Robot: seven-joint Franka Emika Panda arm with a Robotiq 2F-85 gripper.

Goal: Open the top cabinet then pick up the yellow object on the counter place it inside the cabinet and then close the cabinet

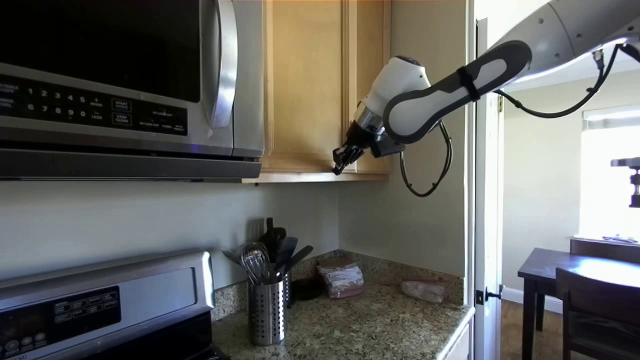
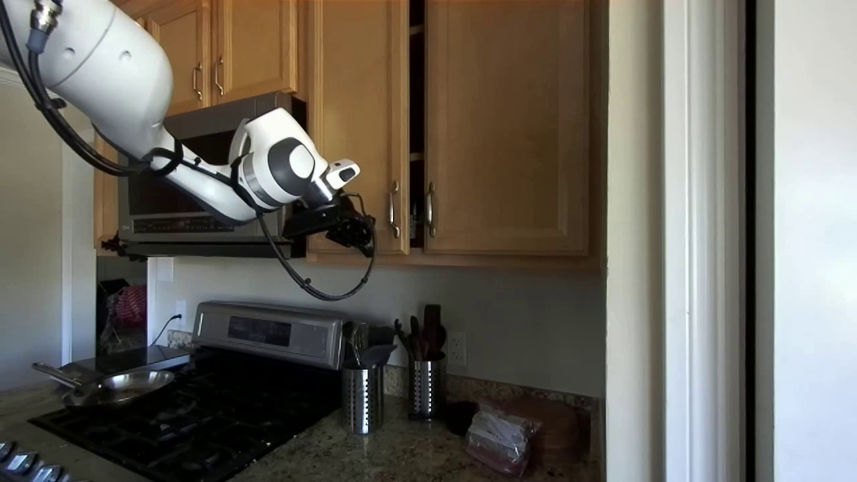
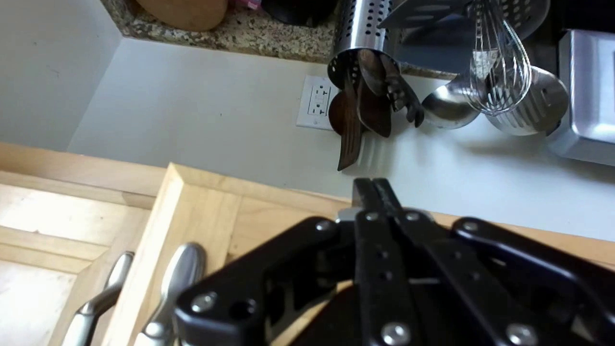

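My fingers (image 3: 368, 189): drawn fully together, nothing between them. My cable loop (image 2: 307, 286): could snag bar handle (image 3: 181, 271), at 8 o'clock in wrist view. Top cabinet door (image 2: 355, 120): ajar, dark gap (image 2: 416, 124) at 1 o'clock in exterior view; if I press front face instead of hooking edge, door likely swings shut. Table (image 1: 360, 320), 6 o'clock: yellow object not visible, blind search likely.

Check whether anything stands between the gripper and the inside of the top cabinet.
Yes: the top cabinet's door. In an exterior view it stands slightly ajar, leaving only a narrow gap beside its handle. The gripper, jaws shut, is on the door's outer side. Nothing else visible blocks the way.
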